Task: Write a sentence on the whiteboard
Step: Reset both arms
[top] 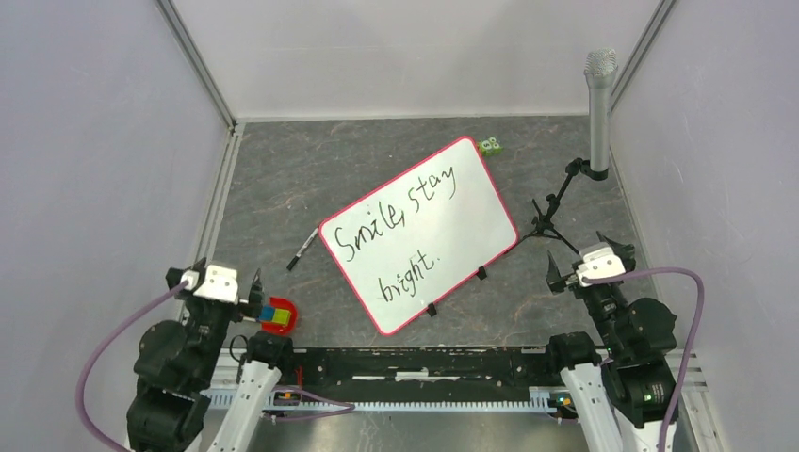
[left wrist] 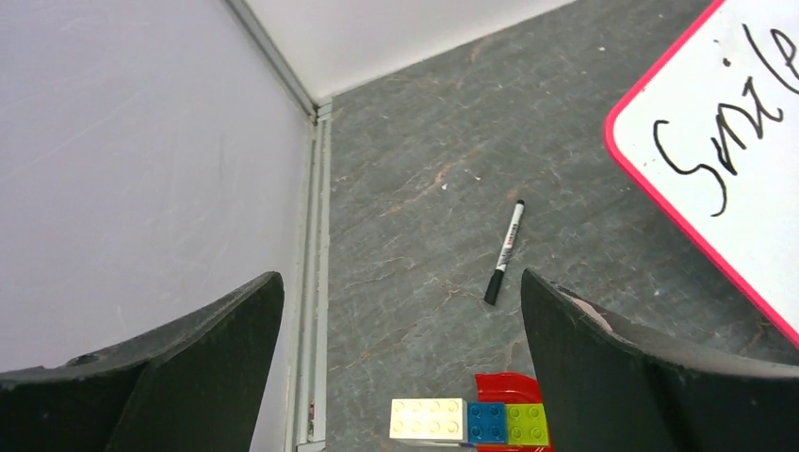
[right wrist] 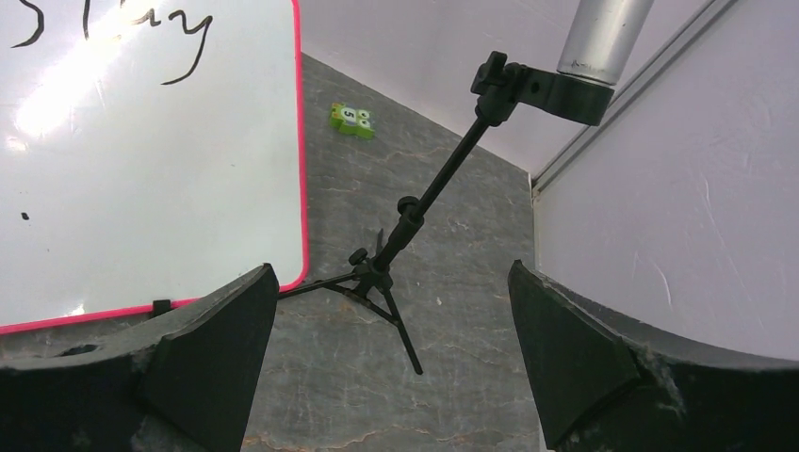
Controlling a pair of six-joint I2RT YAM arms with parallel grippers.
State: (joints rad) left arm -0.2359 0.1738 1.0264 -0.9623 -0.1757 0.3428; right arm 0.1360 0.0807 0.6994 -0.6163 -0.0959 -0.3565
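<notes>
The whiteboard (top: pixel 419 235) stands propped up on the dark grey tabletop (top: pixel 283 179), about midway between the two arms and turned at a slant, with one corner toward the far wall and its small black feet along the long edge that faces near and right. The sentence (top: pixel 400 221) runs across it in black marker script in two lines, "Smile, stay" above "bright." A black marker (top: pixel 302 249) lies on the tabletop just off the board's left corner, apart from the pink frame. The left tool (left wrist: pixel 400 282) hangs at the near left with its fingers spread wide apart and nothing between them. Below it, a row of cream, blue and green bricks (left wrist: pixel 468 421) sits against a red dish (left wrist: pixel 509 384). The right tool (right wrist: pixel 391 273) is likewise wide apart and empty at the near right, beside a tripod stand (top: pixel 556 207) that carries a grey microphone (top: pixel 599 104). A small green block (top: pixel 490 146) rests near the board's far corner.
</notes>
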